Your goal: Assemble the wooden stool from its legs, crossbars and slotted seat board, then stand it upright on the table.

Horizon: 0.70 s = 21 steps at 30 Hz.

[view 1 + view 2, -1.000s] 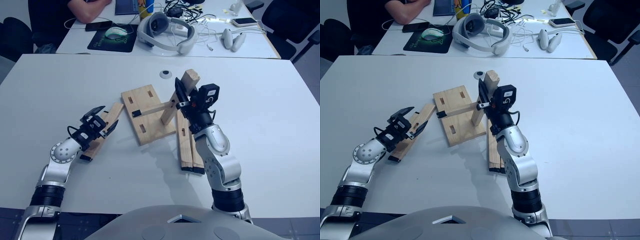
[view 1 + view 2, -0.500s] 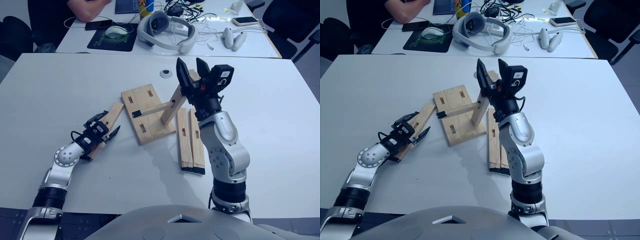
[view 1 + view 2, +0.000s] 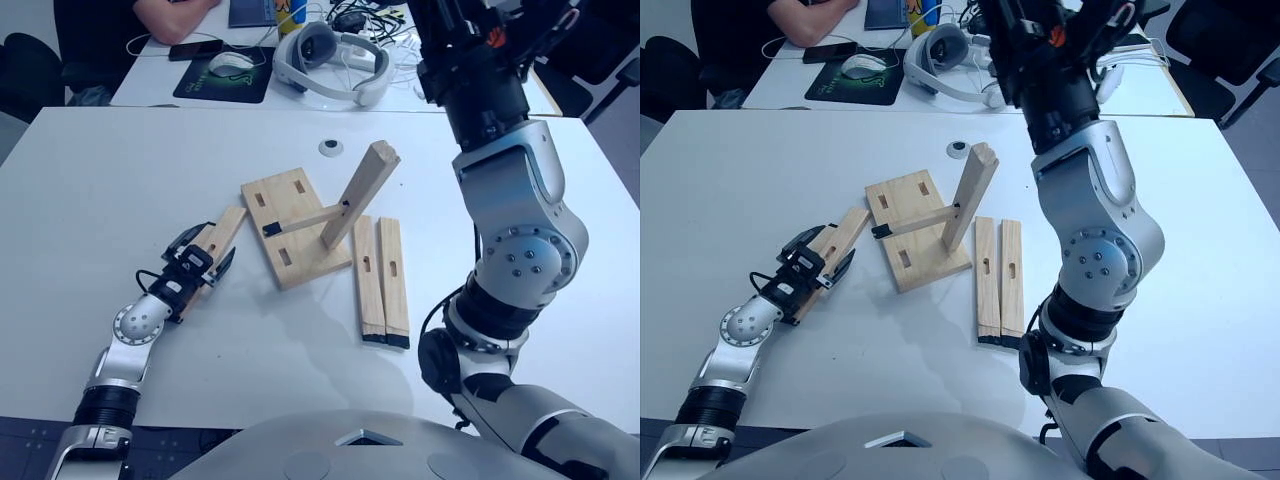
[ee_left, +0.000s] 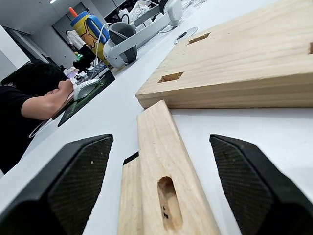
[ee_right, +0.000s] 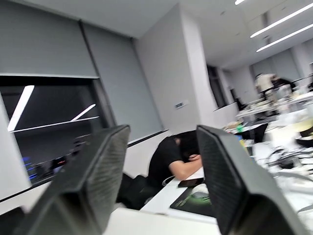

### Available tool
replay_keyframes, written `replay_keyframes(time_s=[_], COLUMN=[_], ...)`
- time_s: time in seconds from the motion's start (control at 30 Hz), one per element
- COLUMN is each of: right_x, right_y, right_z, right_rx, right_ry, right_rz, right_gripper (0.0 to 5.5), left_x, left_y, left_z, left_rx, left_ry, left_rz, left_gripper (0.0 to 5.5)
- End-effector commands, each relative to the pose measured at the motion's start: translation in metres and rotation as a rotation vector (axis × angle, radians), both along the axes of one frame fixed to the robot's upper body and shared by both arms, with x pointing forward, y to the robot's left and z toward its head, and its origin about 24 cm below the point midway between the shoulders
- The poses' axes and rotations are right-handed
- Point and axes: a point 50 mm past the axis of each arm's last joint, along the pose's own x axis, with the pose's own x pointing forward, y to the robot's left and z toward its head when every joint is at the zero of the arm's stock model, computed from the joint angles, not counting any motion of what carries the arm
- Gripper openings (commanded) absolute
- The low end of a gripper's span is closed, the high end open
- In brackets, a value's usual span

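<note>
At lower left of the frame, the left gripper (image 3: 203, 255), spread, straddles the middle of a leg (image 3: 225, 228) lying flat on the bench (image 3: 120, 170), its long axis pointing up-right toward the seat board (image 3: 300, 250); the right gripper (image 5: 161, 166), also spread, hangs high above.

My left pincer (image 3: 197, 262) straddles, fingers spread, a leg (image 3: 228, 222) lying toward the tabletop's (image 3: 110, 170) left edge, just beside the seat board (image 3: 305, 255).

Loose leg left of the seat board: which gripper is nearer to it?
Left. The left gripper sits low at the loose leg, its open fingers on either side of it. The right gripper is open, high above the table, far from the leg.
</note>
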Motion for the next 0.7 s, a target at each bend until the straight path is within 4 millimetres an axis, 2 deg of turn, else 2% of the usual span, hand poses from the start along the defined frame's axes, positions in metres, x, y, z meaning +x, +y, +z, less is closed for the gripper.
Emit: replay_keyframes(time_s=[0.03,0.17,0.4,0.6,0.7], right_x=[0.003,0.003,0.007,0.011,0.012], right_y=[0.013,0.016,0.014,0.006,0.007], right_z=[-0.024,-0.031,-0.008,0.023,0.023], right_rx=[-0.069,-0.09,-0.065,-0.089,-0.152], right_ry=[0.085,0.101,0.016,-0.11,-0.124], right_rz=[0.078,0.095,0.089,0.032,0.023], right_gripper=[1.77,1.14,0.16,0.03,0.03], left_x=[-0.002,-0.002,-0.005,-0.005,-0.006], left_y=[-0.007,-0.01,-0.014,-0.015,-0.015], left_z=[-0.009,-0.01,-0.014,-0.015,-0.016], left_rx=[-0.002,-0.018,-0.031,-0.038,-0.043], left_ry=[0.031,0.025,0.03,0.019,0.014], left_rz=[0.015,0.03,0.043,0.062,0.078], left_gripper=[3.66,3.66,3.66,3.66,3.66])
